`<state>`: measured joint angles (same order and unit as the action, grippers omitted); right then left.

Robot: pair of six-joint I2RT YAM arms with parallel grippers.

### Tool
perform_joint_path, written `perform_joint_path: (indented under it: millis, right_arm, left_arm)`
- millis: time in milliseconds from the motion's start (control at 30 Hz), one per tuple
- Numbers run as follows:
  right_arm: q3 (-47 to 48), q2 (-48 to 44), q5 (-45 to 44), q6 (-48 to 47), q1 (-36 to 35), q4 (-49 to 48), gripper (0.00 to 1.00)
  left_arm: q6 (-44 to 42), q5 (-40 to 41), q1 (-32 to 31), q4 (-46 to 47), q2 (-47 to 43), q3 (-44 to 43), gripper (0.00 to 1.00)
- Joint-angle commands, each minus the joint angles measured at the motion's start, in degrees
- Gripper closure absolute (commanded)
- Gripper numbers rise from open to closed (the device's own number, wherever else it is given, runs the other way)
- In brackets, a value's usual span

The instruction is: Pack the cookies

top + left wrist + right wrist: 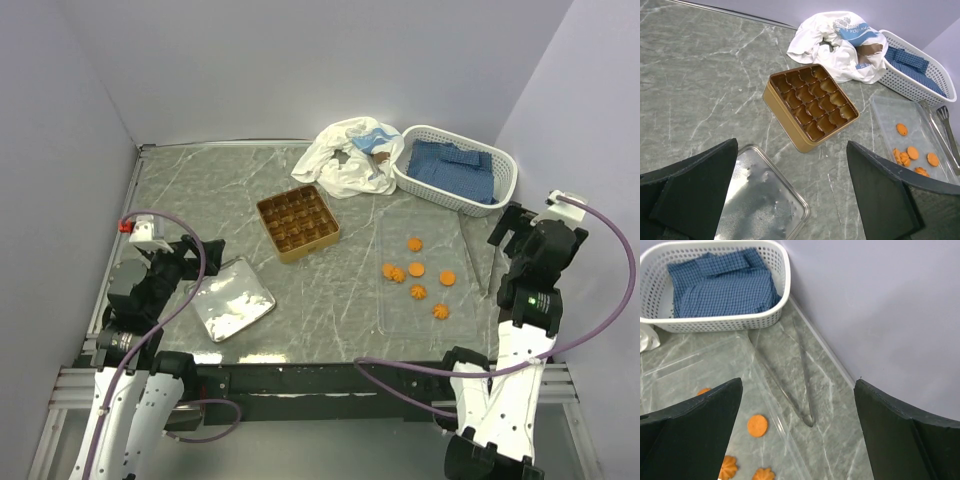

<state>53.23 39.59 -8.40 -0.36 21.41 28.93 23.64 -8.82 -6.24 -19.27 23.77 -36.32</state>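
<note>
Sitting near the middle of the table (200,190), the square golden-brown tin (312,250) stood open, and its grid of small scalloped compartments showed only bare brown walls. Its silver lid (230,298) lay flat to the left and nearer the arm bases, apart from the tin and just beside the left gripper (792,150). The cookies (418,268), seven small orange rounds as far as could be counted, lay scattered on a clear flat tray (400,320) to the right of the tin and well apart from it, some with scalloped edges. A pair of metal tongs (809,417) lay along the tray's right side. At the far right corner a white perforated basket (440,197) held folded blue checked cloth (455,165), and a crumpled white bag (345,160) rested against the basket's left end, just behind the tin. Plain walls closed in the table on the left, the far side and the right, with the tongs lying near the right wall. Grey marbled surface showed between tin and tray and across the far left quarter. Both sets of fingers were spread wide and held nothing; the right gripper (798,385) hung over the tray's right edge.
</note>
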Motion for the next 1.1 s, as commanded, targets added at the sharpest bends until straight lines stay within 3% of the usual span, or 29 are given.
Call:
perform_joint_path:
  millis: [0,167,367,633,767,1067]
  right_arm:
    - [2.7,1.8,0.4,1.5,-0.1,1.3,0.00]
    - [0.9,1.2,10.6,-6.0,-0.1,2.6,0.00]
    - [0.5,4.0,23.2,-8.6,1.1,4.7,0.00]
    - [2.4,13.7,41.1,-17.7,13.5,9.4,0.00]
    - [1.5,18.9,41.2,-22.6,16.5,10.1,0.00]
    - [-1.6,28.8,24.8,-21.6,15.3,-1.5,0.00]
  left_arm:
    - [-0.3,-1.1,0.1,2.2,-1.0,0.0,0.04]
    - [-0.3,-1.3,0.1,2.1,-1.6,0.0,0.04]
    - [-0.3,-1.4,0.0,2.1,-2.1,0.1,0.04]
    - [-0.3,-1.6,-0.1,2.1,-3.0,0.1,0.03]
    - [-0.3,-1.7,-0.1,2.3,-3.5,0.2,0.03]
    - [-0.3,-3.0,-0.3,2.7,0.2,0.2,0.04]
